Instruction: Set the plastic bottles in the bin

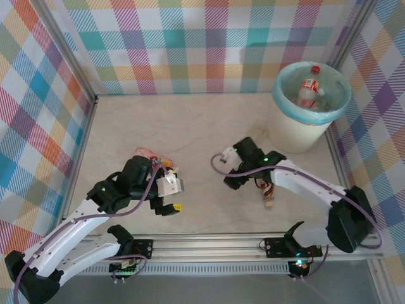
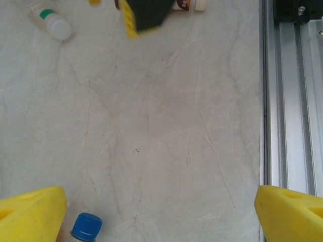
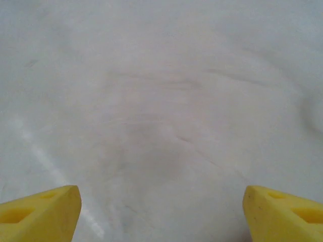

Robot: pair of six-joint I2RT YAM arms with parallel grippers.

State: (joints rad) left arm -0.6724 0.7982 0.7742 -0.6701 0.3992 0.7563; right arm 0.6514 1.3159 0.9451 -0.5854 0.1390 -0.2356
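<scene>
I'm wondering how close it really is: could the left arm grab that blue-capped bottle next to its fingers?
Probably yes. The left gripper is open, and the blue-capped bottle sits well below its jaws, with bare table around it and nothing in between.

The bench [image 1: 190,126] looks like smooth, matt marble with faint veins; its front rail [image 2: 290,101] is brushed metal.

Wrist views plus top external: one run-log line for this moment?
left tool: open, empty, blue-capped bottle close by | right tool: open, empty, over table | bin: bottles inside
</scene>
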